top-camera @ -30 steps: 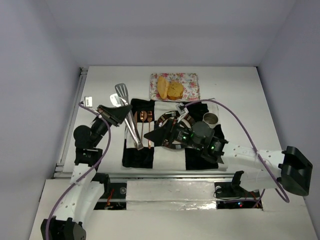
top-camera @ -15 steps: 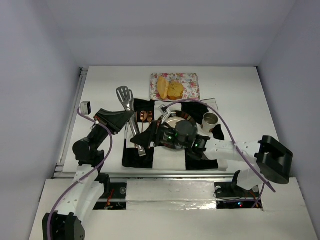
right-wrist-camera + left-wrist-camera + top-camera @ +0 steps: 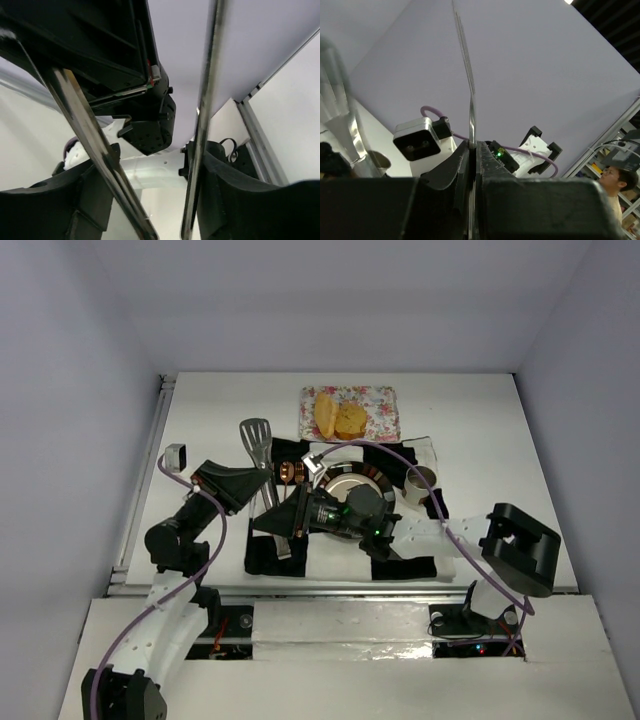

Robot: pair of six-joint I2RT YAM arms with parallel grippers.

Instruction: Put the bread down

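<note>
— Where is your bread (image 3: 338, 418)?
— Both pieces lie side by side on the flowered tray (image 3: 382, 400), at the far side of the table (image 3: 480, 440), well apart from either of your arms.
— And your left fingers (image 3: 454, 172)?
— Pinched nearly closed on one thin blade of the metal tongs (image 3: 262, 455).
— Your right fingers (image 3: 75, 200)?
— Set wider, with both tong arms running between them, each arm lying against a finger's inner face.
</note>
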